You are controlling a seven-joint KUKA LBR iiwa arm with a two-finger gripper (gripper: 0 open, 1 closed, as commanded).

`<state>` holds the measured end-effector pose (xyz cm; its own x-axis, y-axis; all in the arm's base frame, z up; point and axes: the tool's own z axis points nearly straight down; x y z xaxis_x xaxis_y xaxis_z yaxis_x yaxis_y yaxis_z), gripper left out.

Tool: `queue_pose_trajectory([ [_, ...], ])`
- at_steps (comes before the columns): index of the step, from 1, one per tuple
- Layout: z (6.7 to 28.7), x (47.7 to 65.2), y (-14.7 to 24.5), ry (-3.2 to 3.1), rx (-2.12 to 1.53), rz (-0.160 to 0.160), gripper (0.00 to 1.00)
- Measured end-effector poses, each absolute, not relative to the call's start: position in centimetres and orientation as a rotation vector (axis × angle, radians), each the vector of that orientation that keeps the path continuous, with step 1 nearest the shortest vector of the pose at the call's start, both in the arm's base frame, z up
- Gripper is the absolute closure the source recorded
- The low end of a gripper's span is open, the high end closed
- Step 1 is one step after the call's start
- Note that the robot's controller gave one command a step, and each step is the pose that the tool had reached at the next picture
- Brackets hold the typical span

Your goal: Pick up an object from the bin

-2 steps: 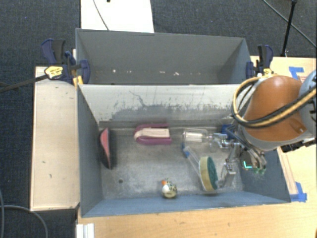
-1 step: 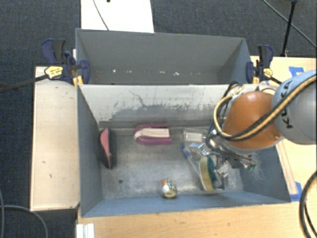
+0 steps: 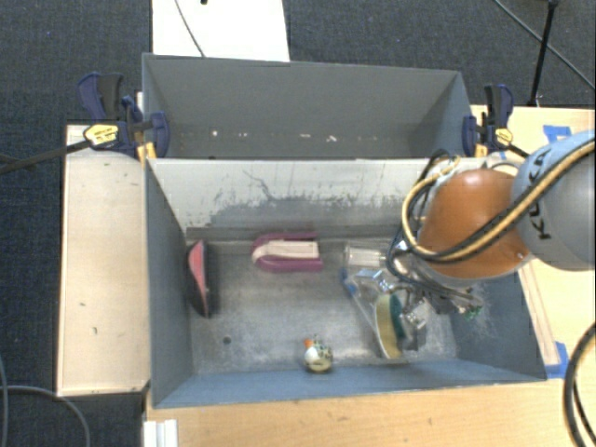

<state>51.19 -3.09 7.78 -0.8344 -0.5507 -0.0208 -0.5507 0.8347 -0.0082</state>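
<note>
My gripper [image 3: 416, 317] is low in the right part of the bin, under the arm's orange cover. Right against it, on its left, a yellowish-green round roll [image 3: 385, 331] stands on edge near the front wall. A crumpled clear plastic thing with a bit of blue [image 3: 361, 276] lies just behind the roll, touching the gripper's left side. Whether the gripper holds either of them is hidden by the cover.
A purple and white block-shaped thing [image 3: 288, 252] lies at the back wall in the middle. A pink and black flat thing [image 3: 198, 276] leans against the left wall. A small round yellowish ball [image 3: 318, 355] sits at the front wall.
</note>
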Motion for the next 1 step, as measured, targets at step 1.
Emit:
queue_pose_trajectory([
  [1,26.47,48.77,-5.36,2.642,-1.689,-0.007,1.00],
])
